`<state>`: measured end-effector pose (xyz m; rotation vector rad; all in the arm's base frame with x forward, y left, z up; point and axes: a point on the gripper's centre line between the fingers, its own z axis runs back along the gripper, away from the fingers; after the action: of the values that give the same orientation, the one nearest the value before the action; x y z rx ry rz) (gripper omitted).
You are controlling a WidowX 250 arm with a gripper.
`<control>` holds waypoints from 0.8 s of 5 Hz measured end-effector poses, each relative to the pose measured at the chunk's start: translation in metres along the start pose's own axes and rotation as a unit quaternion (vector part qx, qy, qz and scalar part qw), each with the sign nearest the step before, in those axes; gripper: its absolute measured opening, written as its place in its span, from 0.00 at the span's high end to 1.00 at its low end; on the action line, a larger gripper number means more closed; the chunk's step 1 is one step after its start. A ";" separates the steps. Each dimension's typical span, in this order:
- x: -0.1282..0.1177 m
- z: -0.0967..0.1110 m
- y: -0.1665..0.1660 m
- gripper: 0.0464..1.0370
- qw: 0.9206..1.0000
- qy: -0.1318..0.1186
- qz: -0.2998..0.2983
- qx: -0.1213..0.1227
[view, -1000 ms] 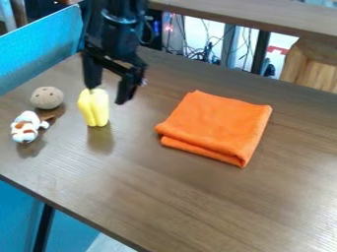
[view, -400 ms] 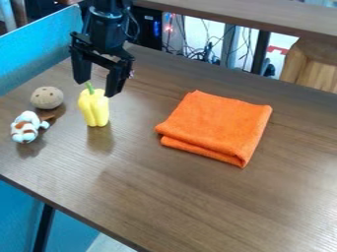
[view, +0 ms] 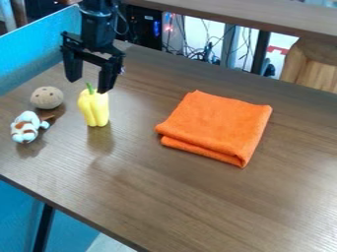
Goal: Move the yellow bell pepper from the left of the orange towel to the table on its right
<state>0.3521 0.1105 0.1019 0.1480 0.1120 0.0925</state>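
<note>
My claw [view: 88,86] was open and empty, near the yellow pepper [view: 94,109] | It stood upright on the table [view: 191,197], near a brown round thing [view: 47,98] | I judged: ungrasped; any grasp called for careful centring, lowering.

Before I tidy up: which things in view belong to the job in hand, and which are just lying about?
Seem to belong:
- gripper, open
- pepper, upright, nearest it

Seem just lying about:
- cloth, folded
- brown lump
- toy

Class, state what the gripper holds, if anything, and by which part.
Nothing is held. The gripper has its fingers spread apart near the green stem of the yellow pepper, which stands upright on the table.
</note>
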 end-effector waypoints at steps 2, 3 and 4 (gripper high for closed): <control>0.003 -0.015 0.003 0.04 1.000 0.017 -0.006 -0.026; 0.007 -0.018 0.000 0.04 0.999 0.019 -0.010 -0.036; 0.010 -0.019 -0.001 0.04 0.999 0.017 -0.010 -0.039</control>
<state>0.3598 0.1133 0.0816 0.0684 0.1434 0.0795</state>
